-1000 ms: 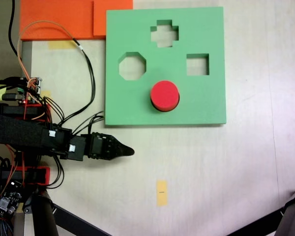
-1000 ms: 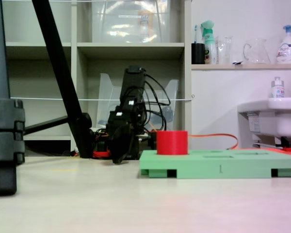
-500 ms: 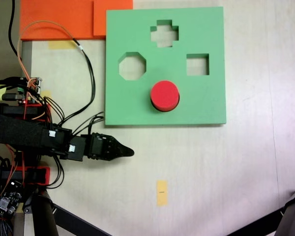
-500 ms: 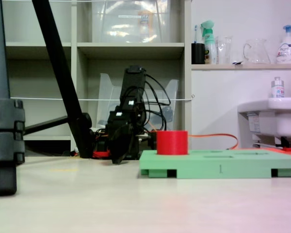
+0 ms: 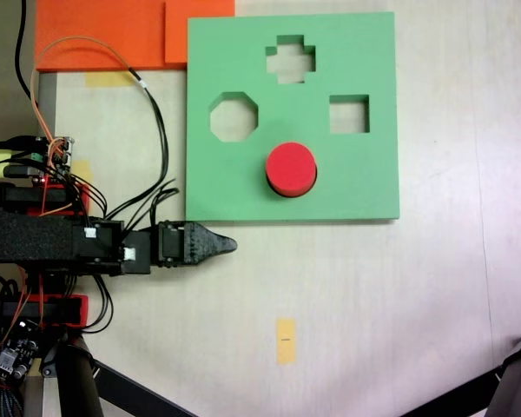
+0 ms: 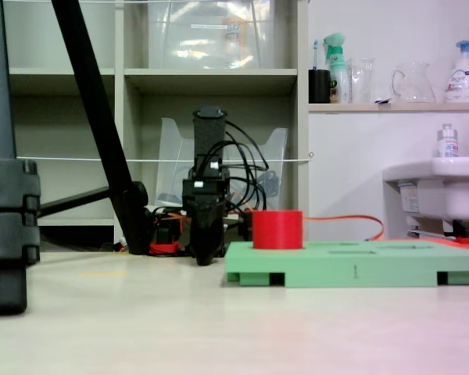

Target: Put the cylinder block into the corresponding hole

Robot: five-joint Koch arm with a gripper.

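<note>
Lying low over the table (image 5: 373, 287), the arm (image 5: 43, 241) stretches from the left edge toward the right in the top-down fixed view, gripper (image 5: 226, 245) at its far end, tip just below the board's (image 5: 365, 182) lower-left corner and apart from it. Jaws come to one dark point w/ no gap seen, so they look pressed together, nothing between them. In the low fixed view the arm faces the camera: gripper (image 6: 205, 258) points down w/ its tip near the table, just left of the board (image 6: 352, 272), wrist stacked above it and cables looping behind.

Block (image 5: 292, 168) sits in the round hole in the board's lower middle; hole is hidden under it, only a dark sliver shows at the block's lower edge. Side-on, the block (image 6: 277, 229) stands upright, most of its height above the board's top face.

Top-down view gives the board's layout: octagon cutout (image 5: 234, 117) at left, cross cutout (image 5: 291, 59) up top, square cutout (image 5: 349, 114) at right, plus orange foam (image 5: 95, 30) at upper left and a yellow tape strip (image 5: 285, 340) on the table below. Low view gives heights instead: board's thickness w/ notches along its base, a tripod leg (image 6: 102, 125) at left, shelves (image 6: 211, 76) behind, a sink (image 6: 442, 187) at right.
</note>
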